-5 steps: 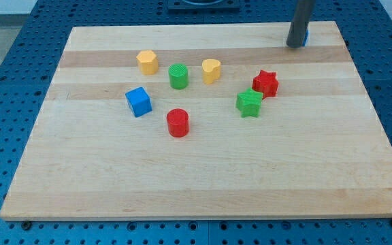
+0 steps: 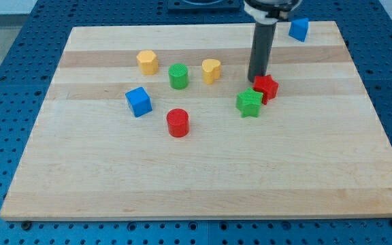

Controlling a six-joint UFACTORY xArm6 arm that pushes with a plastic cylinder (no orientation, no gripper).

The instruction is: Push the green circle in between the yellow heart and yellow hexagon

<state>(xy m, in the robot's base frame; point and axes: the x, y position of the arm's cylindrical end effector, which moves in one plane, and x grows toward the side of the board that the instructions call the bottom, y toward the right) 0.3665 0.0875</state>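
Note:
The green circle (image 2: 178, 76) stands on the wooden board between the yellow hexagon (image 2: 148, 62) on its left and the yellow heart (image 2: 211, 70) on its right, slightly lower in the view than both. My tip (image 2: 254, 80) rests on the board just left of the red star (image 2: 266, 87) and above the green star (image 2: 249, 103), well to the right of the yellow heart.
A blue cube (image 2: 139, 101) and a red cylinder (image 2: 177, 122) lie below the green circle. Another blue block (image 2: 299, 28) sits near the board's top right edge. The board (image 2: 203, 170) lies on a blue perforated table.
The rod moved from the top right corner, next to the blue block, down and left to the red star. The red star has moved slightly down in the view; the other blocks have not visibly moved.

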